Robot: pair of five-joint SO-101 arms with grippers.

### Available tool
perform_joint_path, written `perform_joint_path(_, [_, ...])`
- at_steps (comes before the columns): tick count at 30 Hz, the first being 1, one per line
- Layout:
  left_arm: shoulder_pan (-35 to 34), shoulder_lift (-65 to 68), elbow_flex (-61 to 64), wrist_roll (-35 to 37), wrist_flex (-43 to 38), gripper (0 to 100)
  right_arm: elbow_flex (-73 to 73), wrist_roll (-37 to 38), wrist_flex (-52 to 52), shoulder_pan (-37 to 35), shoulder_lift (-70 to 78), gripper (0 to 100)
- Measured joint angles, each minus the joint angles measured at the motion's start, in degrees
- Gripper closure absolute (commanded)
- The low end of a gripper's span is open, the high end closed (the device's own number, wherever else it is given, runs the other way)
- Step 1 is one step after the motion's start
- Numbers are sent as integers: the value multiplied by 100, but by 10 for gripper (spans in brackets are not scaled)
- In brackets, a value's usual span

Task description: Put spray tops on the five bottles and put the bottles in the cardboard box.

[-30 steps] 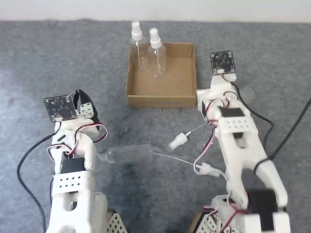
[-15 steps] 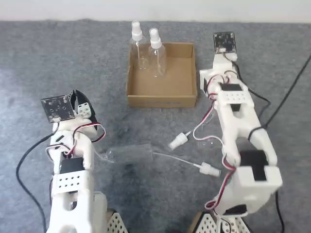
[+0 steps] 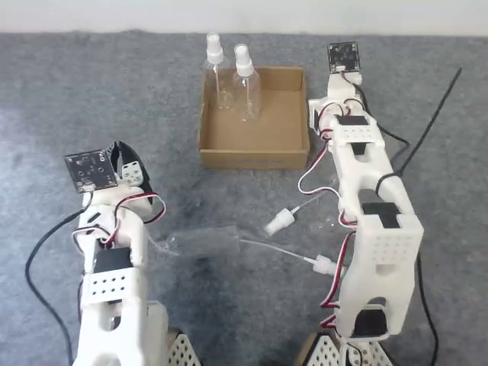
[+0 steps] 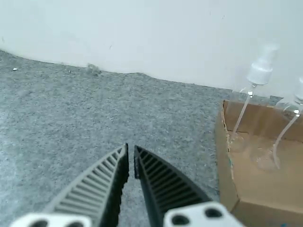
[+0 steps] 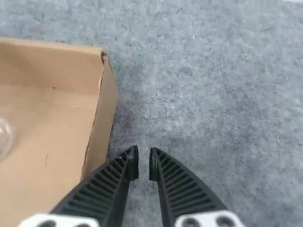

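We note brown open-topped cardboard box (image 3: 254, 131) on grey carpeted counter (image 3: 91, 91). One clear plastic bottle with white spray top (image 3: 216, 72) and second capped bottle (image 3: 245, 82) stand upright in box's far left corner. Topless clear bottle (image 3: 202, 240) lies on its side between arms, with first loose white spray top (image 3: 280, 223) and second loose spray top (image 3: 328, 265) near it. Left fingers (image 4: 158, 182) nearly together, holding nothing, well left of box. Right fingers (image 5: 177, 187) nearly together, holding nothing, just beside box's right wall.

Two bottles (image 3: 245, 88) with tops on stand in the box (image 3: 290, 122), at its far left corner. A bare bottle (image 3: 204, 240) lies on the carpet (image 3: 76, 91). Two loose tops (image 3: 279, 223) lie near it. The right arm (image 3: 358, 160) stretches beside the box.
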Motion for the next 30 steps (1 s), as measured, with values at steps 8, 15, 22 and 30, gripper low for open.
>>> perform_joint_path(8, [0,0,0,0,0,985,-281,18,0,-9,308,965])
perform_joint_path(15, [0,0,0,0,0,985,-299,26,0,-158,325,965])
perform_joint_path(22, [0,0,0,0,0,985,-299,26,9,-308,325,965])
perform_joint_path(30, [0,0,0,0,0,985,-325,26,255,-563,316,965])
